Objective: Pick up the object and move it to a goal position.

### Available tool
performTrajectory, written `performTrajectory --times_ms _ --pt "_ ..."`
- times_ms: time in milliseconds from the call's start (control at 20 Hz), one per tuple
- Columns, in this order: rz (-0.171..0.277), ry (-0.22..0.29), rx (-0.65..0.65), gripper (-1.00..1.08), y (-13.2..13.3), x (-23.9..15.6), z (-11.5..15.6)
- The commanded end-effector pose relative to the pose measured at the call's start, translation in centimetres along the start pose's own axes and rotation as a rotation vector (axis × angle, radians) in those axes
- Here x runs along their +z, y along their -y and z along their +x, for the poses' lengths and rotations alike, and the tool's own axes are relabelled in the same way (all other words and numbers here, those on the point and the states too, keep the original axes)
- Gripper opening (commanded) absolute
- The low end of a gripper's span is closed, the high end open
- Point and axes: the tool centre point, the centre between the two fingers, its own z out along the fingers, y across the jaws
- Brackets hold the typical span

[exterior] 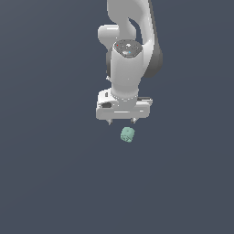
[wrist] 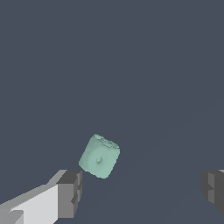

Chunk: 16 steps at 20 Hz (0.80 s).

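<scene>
Exterior view: high, distant, facing the arm (exterior: 130, 50) head-on. Wrist view: close, looking past the hand (wrist: 140, 190). Both share the object (exterior: 127, 135).

The white arm (exterior: 130, 50) comes down from 12 o'clock in the exterior view, its wrist vertical and the gripper (exterior: 122, 121) pointing straight down. The jaws are spread wide with nothing between them, two short dark fingertips (exterior: 109, 121) poking out below the broad white hand. In the wrist view the grey pads (wrist: 70, 192) sit far apart.
</scene>
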Motion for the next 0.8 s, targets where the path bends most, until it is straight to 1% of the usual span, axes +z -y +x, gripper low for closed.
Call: performTrajectory --times_ms 0,150,450,750 --pt "0.000 0.000 0.000 1.00 0.0 0.0 0.0" --pt "-0.001 0.008 0.000 1.00 -0.4 0.2 -0.2" --pt "-0.006 0.045 0.001 1.00 -2.2 1.3 -1.3" --pt "-0.006 0.045 0.006 1.00 -2.1 1.4 -1.3"
